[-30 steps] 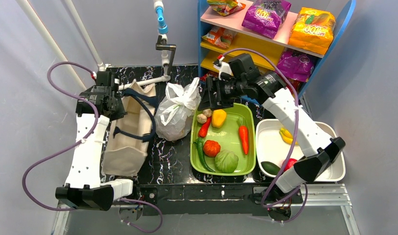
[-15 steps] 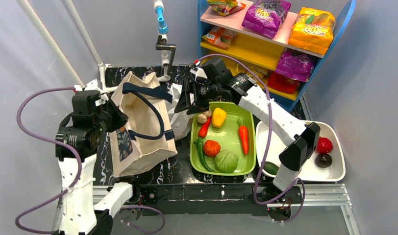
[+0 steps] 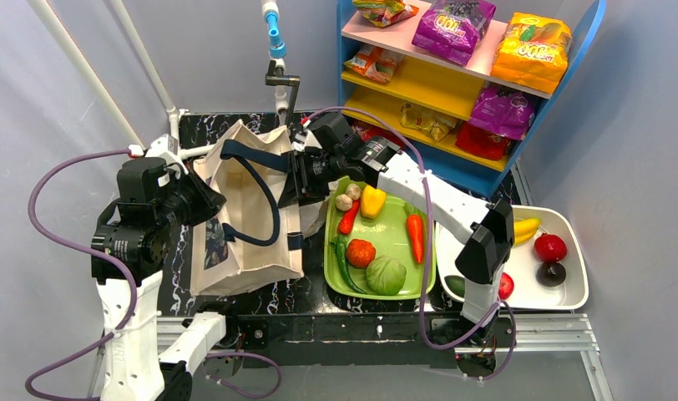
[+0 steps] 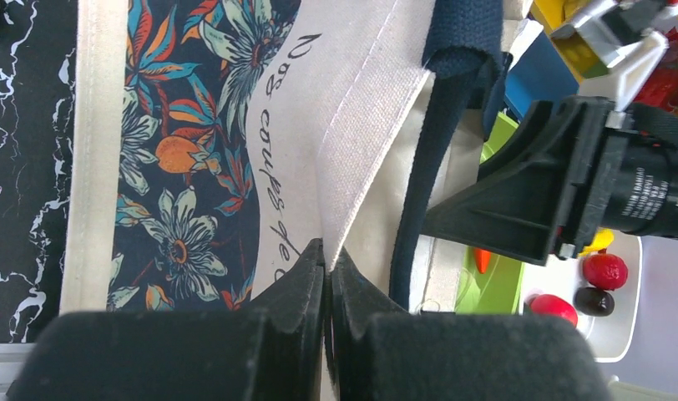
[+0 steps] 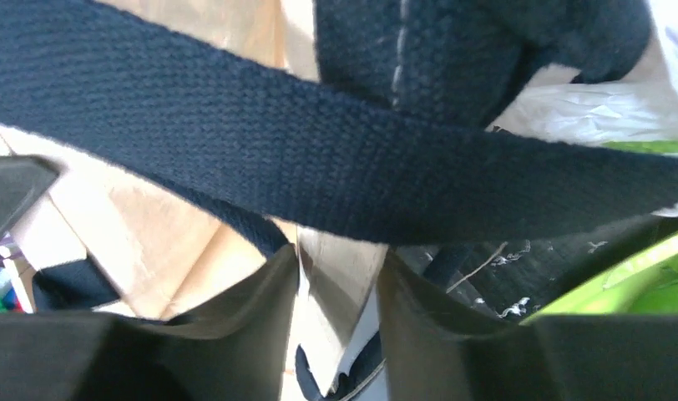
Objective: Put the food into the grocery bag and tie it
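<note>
Crinkly white bag (image 5: 603,117) beside tote (image 3: 244,209); snack packets (image 3: 452,29) shelved

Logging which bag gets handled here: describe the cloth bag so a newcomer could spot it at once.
On the black marbled table, just left of the green tray, stands the tote. It is cream canvas with navy straps and a floral panel, unlike the thin white plastic bag beside it.

A navy strap (image 5: 319,167) bars the tote (image 3: 235,230) mouth before the right tool (image 5: 340,292).
</note>
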Action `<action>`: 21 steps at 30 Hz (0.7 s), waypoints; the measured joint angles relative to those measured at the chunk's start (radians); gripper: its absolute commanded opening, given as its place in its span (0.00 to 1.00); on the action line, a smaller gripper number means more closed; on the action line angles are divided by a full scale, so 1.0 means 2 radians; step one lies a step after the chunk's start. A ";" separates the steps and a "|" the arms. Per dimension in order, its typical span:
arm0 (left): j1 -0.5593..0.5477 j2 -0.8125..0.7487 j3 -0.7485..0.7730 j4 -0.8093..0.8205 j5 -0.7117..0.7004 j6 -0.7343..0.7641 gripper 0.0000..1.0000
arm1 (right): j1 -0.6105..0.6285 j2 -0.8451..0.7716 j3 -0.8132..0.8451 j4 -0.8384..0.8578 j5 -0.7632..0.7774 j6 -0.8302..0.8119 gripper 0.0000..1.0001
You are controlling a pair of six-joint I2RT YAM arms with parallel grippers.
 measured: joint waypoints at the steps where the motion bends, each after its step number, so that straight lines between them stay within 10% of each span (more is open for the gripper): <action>1: 0.000 0.000 0.000 -0.001 0.000 0.001 0.00 | 0.002 0.003 0.000 0.001 0.000 -0.002 0.27; 5: 0.000 0.002 0.017 -0.013 -0.003 0.011 0.00 | 0.008 0.011 0.000 0.005 0.006 0.009 0.01; 21: 0.000 0.034 0.113 -0.140 -0.219 0.107 0.00 | 0.006 0.047 0.105 -0.097 0.068 -0.023 0.01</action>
